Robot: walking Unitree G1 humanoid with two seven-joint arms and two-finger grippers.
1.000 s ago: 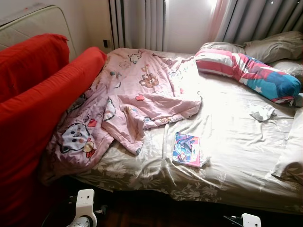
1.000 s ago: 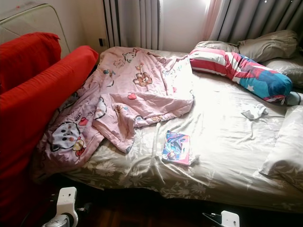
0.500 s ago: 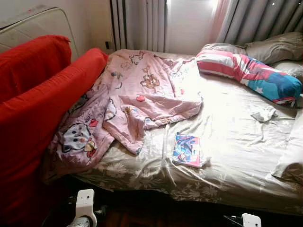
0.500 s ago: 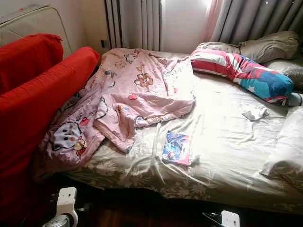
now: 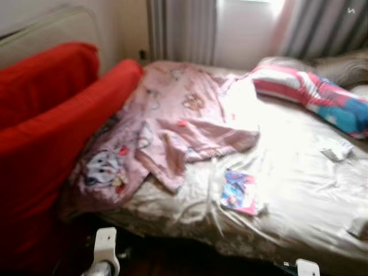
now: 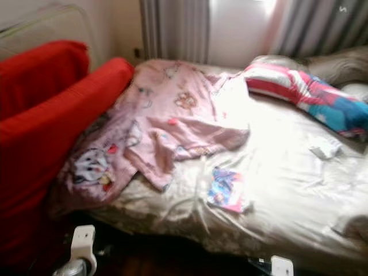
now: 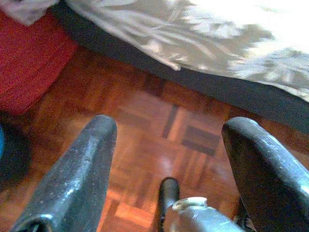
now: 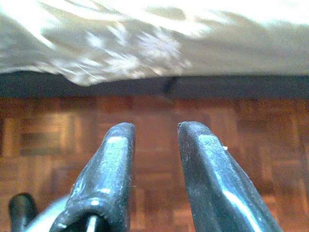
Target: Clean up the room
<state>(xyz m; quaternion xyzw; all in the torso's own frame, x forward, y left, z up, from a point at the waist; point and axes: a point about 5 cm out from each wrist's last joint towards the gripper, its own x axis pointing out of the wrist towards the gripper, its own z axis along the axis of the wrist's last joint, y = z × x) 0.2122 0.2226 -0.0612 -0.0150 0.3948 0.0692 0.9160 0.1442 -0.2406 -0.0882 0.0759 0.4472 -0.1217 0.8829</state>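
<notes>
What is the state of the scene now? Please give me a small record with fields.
place: bedroom, robot standing at the side of the bed
on bed: crumpled pink blanket, colourful book near the edge, striped bolster pillow, small white item
beside bed: red cushions on the robot's left
floor: wooden parquet
left gripper: open, empty, low above the floor
right gripper: fingers slightly apart, empty, low above the floor
image quality: head views blurred
</notes>
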